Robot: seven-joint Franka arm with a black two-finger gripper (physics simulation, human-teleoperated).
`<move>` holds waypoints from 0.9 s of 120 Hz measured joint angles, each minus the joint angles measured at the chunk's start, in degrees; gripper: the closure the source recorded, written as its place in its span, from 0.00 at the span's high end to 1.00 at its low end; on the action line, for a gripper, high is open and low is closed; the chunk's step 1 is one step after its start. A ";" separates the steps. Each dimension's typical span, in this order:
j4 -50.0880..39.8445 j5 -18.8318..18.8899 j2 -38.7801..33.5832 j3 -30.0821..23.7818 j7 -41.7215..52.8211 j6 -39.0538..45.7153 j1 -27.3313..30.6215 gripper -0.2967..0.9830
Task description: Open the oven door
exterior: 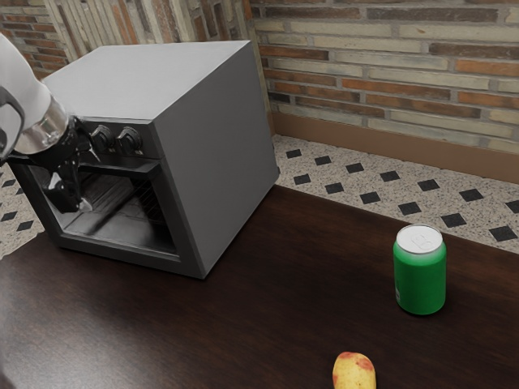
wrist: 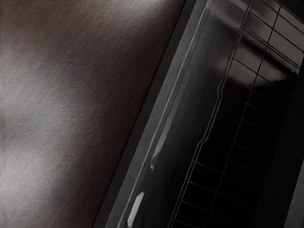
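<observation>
So the oven door (exterior: 122,253) was over on the left of the exterior view, on the front of a boxy gray oven (exterior: 215,154). It looked shut, with its frame sitting flush in the oven's front. A dark bar handle (exterior: 134,168) ran across the top of it, and two black knobs (exterior: 128,140) showed just above that.

The arm (exterior: 20,85) came in from the upper left of the frame, white with a silvery collar, and the black gripper (exterior: 71,194) hung right in front of the door window, tilted downward near the handle's end toward the frame's left edge. Honestly couldn't tell whether the hand was apart, together or clamped on the handle; it was too dark and bunched up there.

You could see a wire rack (exterior: 147,203) inside through the window. The wrist view had that rack too, pretty close up, plus the gray lower edge of the oven's front running slantwise beside the dark brown wood table (exterior: 268,312).

As for the rest, a green can (exterior: 420,282) with a pale top stood upright toward the lower right, and a yellow fruit (exterior: 354,374) with red patches was cut off by the bottom edge. Behind it all were a brick wall (exterior: 389,73) and a speckled floor (exterior: 328,170) with dark diamonds.
</observation>
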 joint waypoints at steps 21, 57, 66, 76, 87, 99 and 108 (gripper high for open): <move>-3.01 -0.29 -1.26 0.03 1.17 1.82 0.37 0.77; -24.23 -1.19 -23.18 -0.01 2.44 5.16 7.08 0.77; -27.65 -2.11 -29.20 -0.06 2.85 5.25 10.08 0.77; -20.10 -6.70 -27.33 -1.24 1.88 0.20 5.28 0.77; -6.39 -9.78 -18.61 -5.94 -1.23 -8.37 -2.07 0.77; 5.81 -11.42 -8.17 -8.26 -5.44 -16.52 -10.66 0.77; 9.01 -12.44 -4.24 -10.37 -8.59 -20.18 -13.71 0.77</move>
